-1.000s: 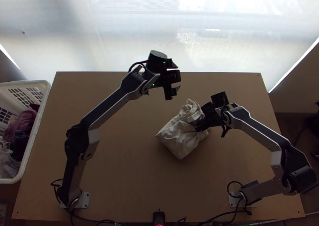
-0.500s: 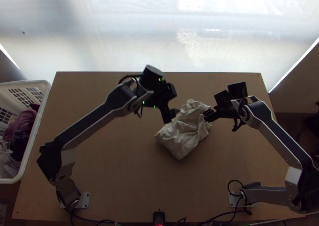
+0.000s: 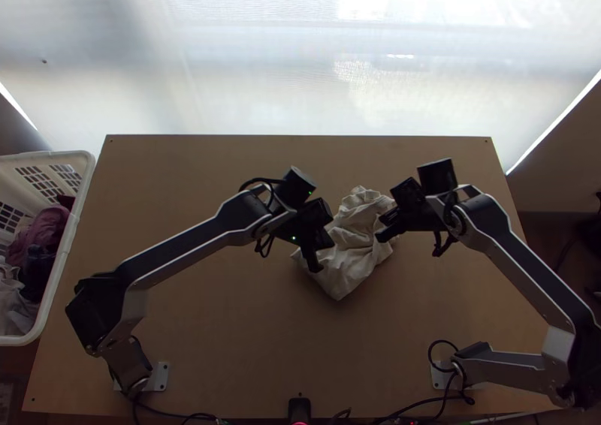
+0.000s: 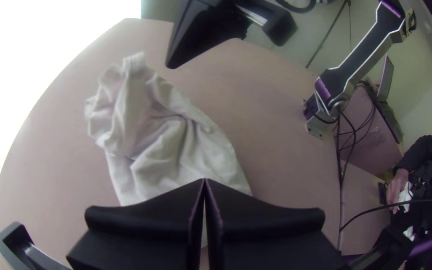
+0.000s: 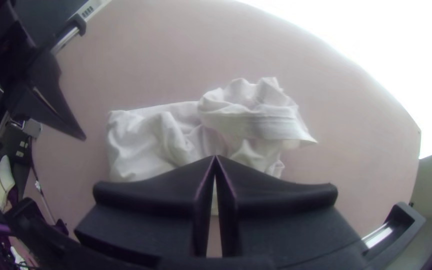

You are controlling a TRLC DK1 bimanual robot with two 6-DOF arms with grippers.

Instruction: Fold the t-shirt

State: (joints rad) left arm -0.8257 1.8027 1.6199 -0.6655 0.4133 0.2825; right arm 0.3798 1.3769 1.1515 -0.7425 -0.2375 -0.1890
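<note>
The white t-shirt (image 3: 347, 254) lies bunched and creased near the table's middle, its far part crumpled and its near part flatter. Over its left edge is my left gripper (image 3: 315, 266), whose fingers meet in the left wrist view, where the gripper (image 4: 205, 184) has the shirt (image 4: 171, 145) beyond its tips. My right gripper (image 3: 382, 230) is at the shirt's right side. It is shut too: in the right wrist view the gripper (image 5: 215, 160) has its tips together, with the shirt (image 5: 176, 135) beyond them. No cloth is visible between either pair of fingers.
A white laundry basket (image 3: 66, 263) holding clothes stands beyond the table's left edge. Bare wooden table (image 3: 225, 305) lies around the shirt. A small black device (image 3: 299, 408) sits at the near edge. In the left wrist view, a person's hand (image 4: 397, 187) is beyond the table.
The left gripper has come from the far side toward the near side, over the shirt's left edge. The right gripper has risen, with little sideways movement.
</note>
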